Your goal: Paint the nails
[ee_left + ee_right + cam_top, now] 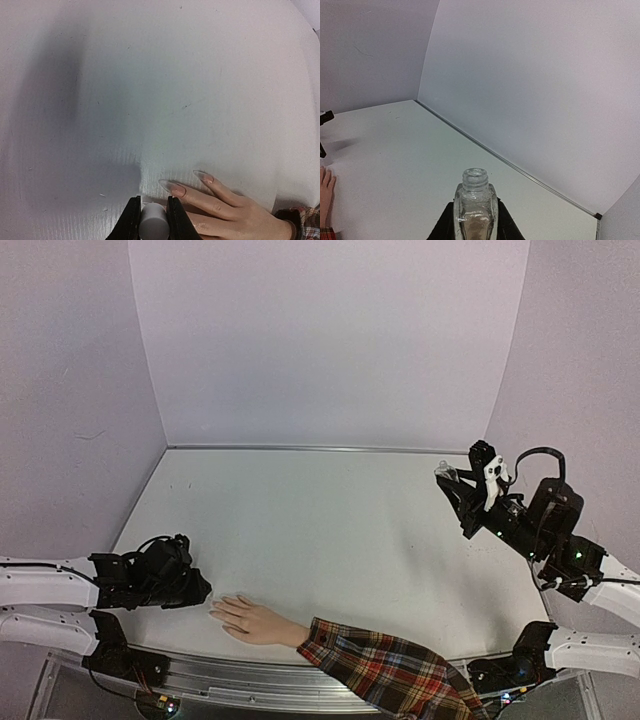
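A beige mannequin hand [255, 622] with a red plaid sleeve [385, 665] lies palm down at the table's near edge. Its long pale nails [172, 186] point left. My left gripper [200, 590] sits low at those fingertips, shut on a white cylindrical cap [153, 222]. The cap's end is just beside the nearest nail, and whatever is under it is hidden. At the right, raised above the table, my right gripper [455, 482] is shut on a small clear bottle [476, 200]. The bottle stands upright with its threaded neck uncapped and pale liquid inside.
Lilac walls close in the table on three sides. A metal strip [320, 448] runs along the far edge and a metal rail [250, 670] along the near edge. The white tabletop [320, 530] spreads between the two arms.
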`<state>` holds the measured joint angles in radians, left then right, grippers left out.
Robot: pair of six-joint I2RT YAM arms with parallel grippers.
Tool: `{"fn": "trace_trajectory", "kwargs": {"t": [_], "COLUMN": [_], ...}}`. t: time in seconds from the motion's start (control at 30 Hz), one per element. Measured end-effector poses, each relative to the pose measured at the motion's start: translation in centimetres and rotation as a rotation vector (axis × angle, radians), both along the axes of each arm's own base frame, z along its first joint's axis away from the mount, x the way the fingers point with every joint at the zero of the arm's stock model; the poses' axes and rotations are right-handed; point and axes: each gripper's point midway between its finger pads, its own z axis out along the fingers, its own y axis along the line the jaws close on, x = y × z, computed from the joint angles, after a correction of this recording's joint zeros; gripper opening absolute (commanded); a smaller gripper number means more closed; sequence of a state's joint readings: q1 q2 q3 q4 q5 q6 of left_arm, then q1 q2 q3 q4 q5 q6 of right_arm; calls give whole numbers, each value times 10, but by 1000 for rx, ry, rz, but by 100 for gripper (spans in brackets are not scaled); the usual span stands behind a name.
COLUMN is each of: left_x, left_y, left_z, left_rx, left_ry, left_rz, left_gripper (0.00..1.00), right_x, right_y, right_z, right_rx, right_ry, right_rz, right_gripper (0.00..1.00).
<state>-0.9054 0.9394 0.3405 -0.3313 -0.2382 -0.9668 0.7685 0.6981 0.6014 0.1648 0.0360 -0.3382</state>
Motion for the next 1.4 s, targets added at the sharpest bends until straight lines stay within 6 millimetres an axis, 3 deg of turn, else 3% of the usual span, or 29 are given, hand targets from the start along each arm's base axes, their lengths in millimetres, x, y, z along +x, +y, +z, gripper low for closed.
{"fn": "trace_trajectory", "kwargs": {"t": [0.73, 1.0, 1.4], "left_x": [-4, -5, -4], "left_y": [7, 11, 2], "left_z": [-5, 6, 10], "left_rx": [22, 0, -25], "left_ry": [25, -1, -15], "left_rz": [20, 27, -14], "left_gripper": [0, 0, 0], "right_x": [0, 0, -1], "right_y": [0, 0, 0], "right_z": [0, 0, 0], "right_rx": [4, 4, 8], "right_ry": [1, 2, 4], "right_rz": [2, 3, 4], "right_gripper": [0, 0, 0]}}
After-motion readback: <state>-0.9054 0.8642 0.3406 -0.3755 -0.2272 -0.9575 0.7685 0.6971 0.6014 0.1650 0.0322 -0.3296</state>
